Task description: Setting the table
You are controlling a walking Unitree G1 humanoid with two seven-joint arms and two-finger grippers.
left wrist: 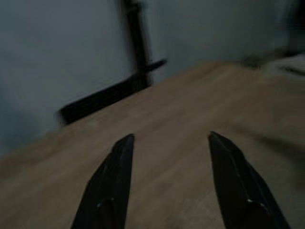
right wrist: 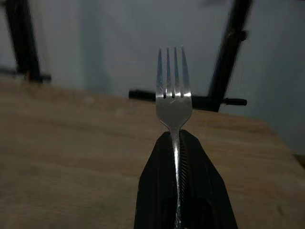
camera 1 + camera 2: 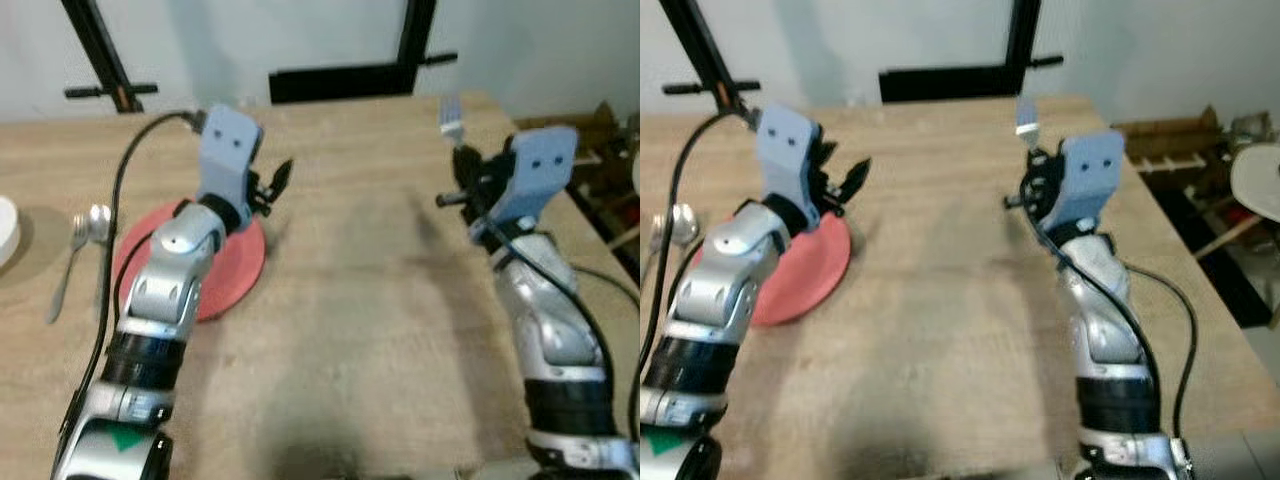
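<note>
A red plate (image 3: 232,270) lies on the wooden table (image 3: 360,300) at the left, partly hidden under my left arm. My left gripper (image 3: 278,180) hovers open above the plate's far edge, its fingers (image 1: 112,186) spread with nothing between them. On the right, my right gripper (image 3: 462,160) is raised above the table and shut on a silver fork (image 2: 174,100), whose tines point up and away. A fork and a spoon (image 3: 80,245) lie side by side left of the plate.
A white bowl (image 3: 5,230) sits at the table's far left edge. Black stand legs (image 3: 345,80) cross behind the table's back edge. Clutter and a white round object (image 3: 1255,180) stand past the table's right side. The table's middle is bare wood.
</note>
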